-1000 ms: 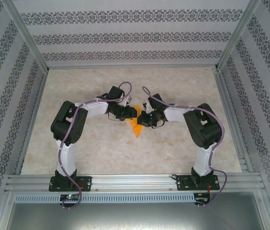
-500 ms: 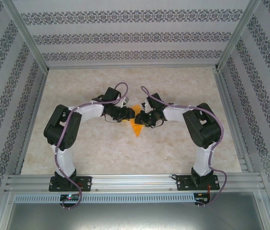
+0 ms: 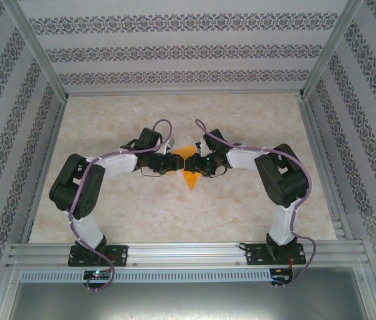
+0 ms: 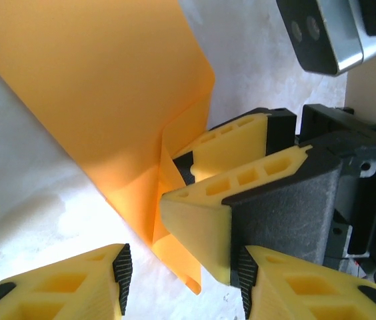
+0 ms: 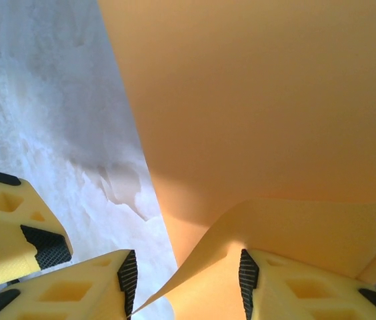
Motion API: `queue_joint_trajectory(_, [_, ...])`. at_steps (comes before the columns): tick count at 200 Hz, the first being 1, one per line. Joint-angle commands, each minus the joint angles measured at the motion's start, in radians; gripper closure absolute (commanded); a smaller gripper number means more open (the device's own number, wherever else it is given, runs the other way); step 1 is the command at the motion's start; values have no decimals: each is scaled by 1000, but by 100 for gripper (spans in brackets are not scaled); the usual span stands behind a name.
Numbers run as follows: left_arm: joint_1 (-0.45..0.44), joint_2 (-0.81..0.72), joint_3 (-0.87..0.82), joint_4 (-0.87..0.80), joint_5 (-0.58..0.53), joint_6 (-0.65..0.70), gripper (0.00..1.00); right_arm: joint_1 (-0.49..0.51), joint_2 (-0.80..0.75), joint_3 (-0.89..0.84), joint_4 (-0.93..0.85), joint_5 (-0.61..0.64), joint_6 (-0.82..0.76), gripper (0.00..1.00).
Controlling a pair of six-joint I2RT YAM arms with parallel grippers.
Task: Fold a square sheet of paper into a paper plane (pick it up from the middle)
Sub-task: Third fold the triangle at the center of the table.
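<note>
Paper (image 3: pixel 189 179) between left pincer (image 4: pixel 181 273), right pincer (image 5: pixel 185 275).

Top view evenly lit, sharp, faint soft shadows on worktop (image 3: pixel 241 207). Wrist views overexposed: worktop blown white, paper (image 5: pixel 255 100) glowing with a shadow band, close tool fingers (image 5: pixel 61 293) slightly blurred.

Right over the orange paper (image 3: pixel 189 177) I have no room: the left gripper (image 3: pixel 175 162) and right gripper (image 3: pixel 193 165) meet nose to nose there, jaws parted, with a right finger (image 4: pixel 198 230) standing between the left's. To either side of the paper the two arms stretch across the table (image 3: pixel 241 213) and block me. Beyond it toward the far wall, and nearer than its tip, I see bare tabletop to pass through.
</note>
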Motion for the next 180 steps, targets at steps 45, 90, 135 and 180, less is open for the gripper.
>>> queue_joint_trajectory(45, [-20,-12,-68,12,18,-2,52,9,-19,-52,27,41,42,49])
queue_joint_trajectory(90, [-21,30,-52,14,10,5,61,8,-42,-81,68,41,73,46])
queue_joint_trajectory(135, [-23,45,-46,6,7,16,63,4,-62,-112,114,41,105,45])
queue_joint_trajectory(180, [-22,55,-29,-16,-33,26,67,0,-80,-139,144,33,122,46])
